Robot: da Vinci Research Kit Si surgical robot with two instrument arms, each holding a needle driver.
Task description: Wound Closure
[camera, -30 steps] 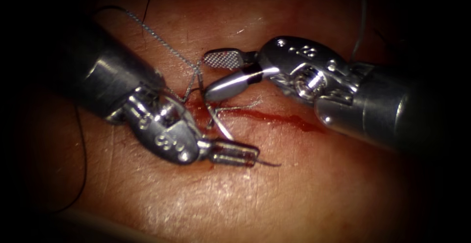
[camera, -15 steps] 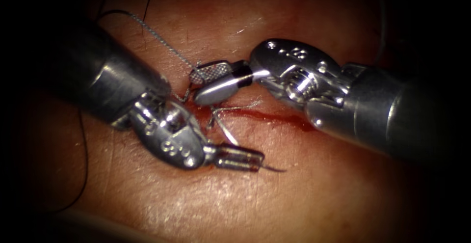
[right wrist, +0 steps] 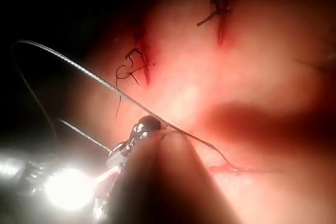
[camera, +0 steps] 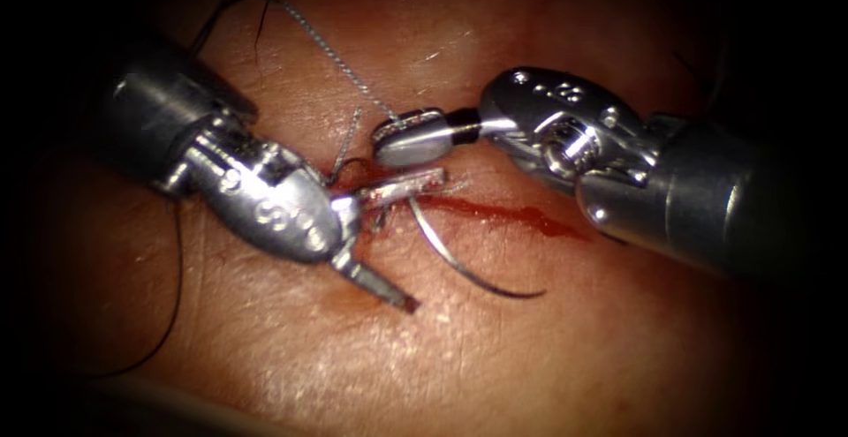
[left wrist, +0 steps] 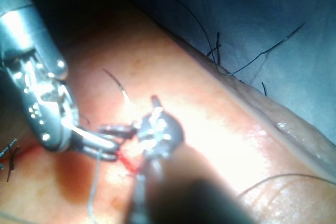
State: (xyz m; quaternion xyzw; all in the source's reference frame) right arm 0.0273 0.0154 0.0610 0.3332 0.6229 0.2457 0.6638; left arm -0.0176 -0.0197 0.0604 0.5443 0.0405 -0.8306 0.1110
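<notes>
The cut [camera: 503, 212] runs across the tissue [camera: 530, 357] as a red line. The curved needle [camera: 459, 265] lies loose on the tissue just on the near side of the cut. Its point faces right and its blunt end sits close to the left tool's upper jaw; I cannot tell whether that end is still in the tissue. My left tool [camera: 426, 239] stands open wide at the cut's left end and holds nothing. My right tool [camera: 415, 132] is shut on the braided thread [camera: 336, 53], which climbs up and to the left. That thread [right wrist: 94, 80] also arcs through the right wrist view.
Red fluid [camera: 539, 221] pools along the cut. Earlier stitches with short cut ends [right wrist: 134, 64] mark the tissue in the right wrist view. Dark loose thread [camera: 168, 313] curves along the tissue's left side. The tissue's edge and blue drape [left wrist: 262, 35] lie beyond in the left wrist view.
The left tool opened and let go of the needle, which now lies with more of its curve showing. The right tool closed on the thread and drew slightly right.
</notes>
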